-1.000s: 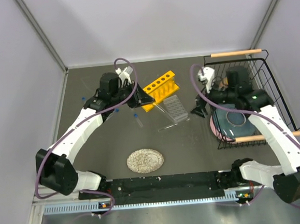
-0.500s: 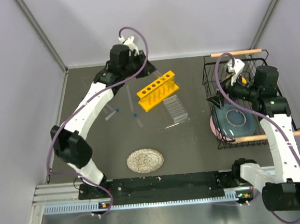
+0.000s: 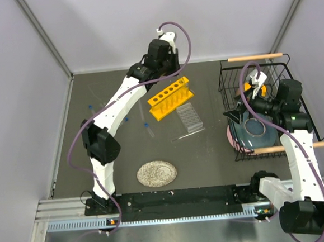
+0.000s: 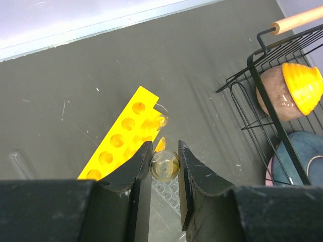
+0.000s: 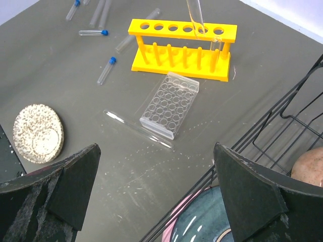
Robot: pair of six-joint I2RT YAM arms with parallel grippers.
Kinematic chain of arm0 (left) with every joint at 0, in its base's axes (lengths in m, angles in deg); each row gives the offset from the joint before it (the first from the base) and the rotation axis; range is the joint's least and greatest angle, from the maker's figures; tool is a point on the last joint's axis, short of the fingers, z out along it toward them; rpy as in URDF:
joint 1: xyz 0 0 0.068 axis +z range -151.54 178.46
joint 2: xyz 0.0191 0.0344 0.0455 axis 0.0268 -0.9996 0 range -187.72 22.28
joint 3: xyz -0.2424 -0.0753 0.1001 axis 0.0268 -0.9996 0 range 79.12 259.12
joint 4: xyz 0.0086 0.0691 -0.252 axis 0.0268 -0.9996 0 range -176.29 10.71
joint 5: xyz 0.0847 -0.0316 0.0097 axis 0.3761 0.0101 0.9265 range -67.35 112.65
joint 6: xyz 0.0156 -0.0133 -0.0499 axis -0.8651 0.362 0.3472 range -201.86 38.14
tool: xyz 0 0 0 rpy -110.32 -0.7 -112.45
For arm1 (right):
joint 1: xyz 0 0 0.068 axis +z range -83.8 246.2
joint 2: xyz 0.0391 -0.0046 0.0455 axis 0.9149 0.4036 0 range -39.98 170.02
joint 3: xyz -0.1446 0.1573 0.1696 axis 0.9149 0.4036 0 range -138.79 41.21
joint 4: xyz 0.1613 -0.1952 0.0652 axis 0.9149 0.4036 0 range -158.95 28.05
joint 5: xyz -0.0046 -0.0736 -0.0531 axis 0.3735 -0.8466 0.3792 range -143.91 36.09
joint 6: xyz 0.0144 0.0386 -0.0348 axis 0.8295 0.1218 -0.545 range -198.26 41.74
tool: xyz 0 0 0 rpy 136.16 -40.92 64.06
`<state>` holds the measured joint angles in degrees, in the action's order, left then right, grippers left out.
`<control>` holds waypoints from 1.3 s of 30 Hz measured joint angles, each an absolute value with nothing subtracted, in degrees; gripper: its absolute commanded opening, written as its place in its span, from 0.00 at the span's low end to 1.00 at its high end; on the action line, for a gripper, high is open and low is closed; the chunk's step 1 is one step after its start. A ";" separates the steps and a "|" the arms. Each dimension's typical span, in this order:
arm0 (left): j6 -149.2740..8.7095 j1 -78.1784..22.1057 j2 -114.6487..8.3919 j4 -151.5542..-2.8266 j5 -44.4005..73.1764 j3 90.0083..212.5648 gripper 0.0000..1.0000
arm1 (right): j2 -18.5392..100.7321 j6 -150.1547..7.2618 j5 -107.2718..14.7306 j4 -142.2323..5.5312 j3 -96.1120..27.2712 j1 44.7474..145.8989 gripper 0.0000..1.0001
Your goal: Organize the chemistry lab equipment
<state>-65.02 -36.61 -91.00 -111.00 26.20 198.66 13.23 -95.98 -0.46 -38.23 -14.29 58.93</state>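
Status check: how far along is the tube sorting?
Done: one glass tube stands in the end hole of the yellow rack. In hand: the left pincer grips a second tube above the rack; the right pincer is open, empty. Left: blue-capped vials and bare tubes lying loose on the table.

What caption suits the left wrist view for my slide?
Left hand grips a thin clear glass tube, seen end-on, by the yellow six-hole rack.

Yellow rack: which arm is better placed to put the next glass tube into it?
Left. Its tool is shut on a glass tube hanging over the yellow rack, close to its free holes. The right tool is open, holds nothing, and hangs by the wire basket.
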 measured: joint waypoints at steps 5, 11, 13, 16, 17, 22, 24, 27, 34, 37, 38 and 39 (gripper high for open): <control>-67.16 -37.74 -94.45 -113.23 28.54 202.38 0.09 | 12.90 -95.54 0.11 -39.06 -14.29 58.93 0.95; -68.61 -37.98 -97.38 -114.34 30.31 204.46 0.09 | 12.90 -95.17 0.22 -39.38 -14.29 58.91 0.95; -68.91 -38.01 -97.68 -114.65 30.70 204.48 0.09 | 12.90 -95.12 0.20 -39.36 -14.29 58.91 0.95; -69.52 -38.03 -97.90 -115.28 31.10 204.65 0.09 | 12.90 -95.12 0.20 -39.38 -14.29 58.91 0.95; -69.65 -38.03 -97.95 -115.39 31.12 204.67 0.09 | 12.90 -95.12 0.20 -39.38 -14.29 58.91 0.95; -69.94 -38.14 -98.41 -115.65 31.05 204.81 0.09 | 12.90 -95.15 0.17 -39.38 -14.27 58.91 0.95; -69.94 -38.16 -98.69 -115.81 31.05 204.87 0.09 | 12.90 -95.15 0.17 -39.38 -14.27 58.91 0.95; -69.94 -38.27 -99.35 -115.78 31.03 205.02 0.09 | 12.90 -95.15 0.17 -39.41 -14.27 58.91 0.95; -69.94 -38.42 -100.18 -115.52 30.83 205.33 0.09 | 12.90 -95.15 0.17 -39.41 -14.27 58.89 0.95; -69.94 -38.46 -100.29 -115.54 30.83 205.35 0.09 | 12.90 -95.17 0.20 -39.43 -14.25 58.89 0.95; -69.98 -38.46 -100.29 -115.54 30.83 205.35 0.09 | 12.90 -95.15 0.17 -39.43 -14.25 58.89 0.95; -70.00 -38.46 -100.29 -115.54 30.83 205.40 0.09 | 12.90 -95.15 0.17 -39.43 -14.25 58.89 0.95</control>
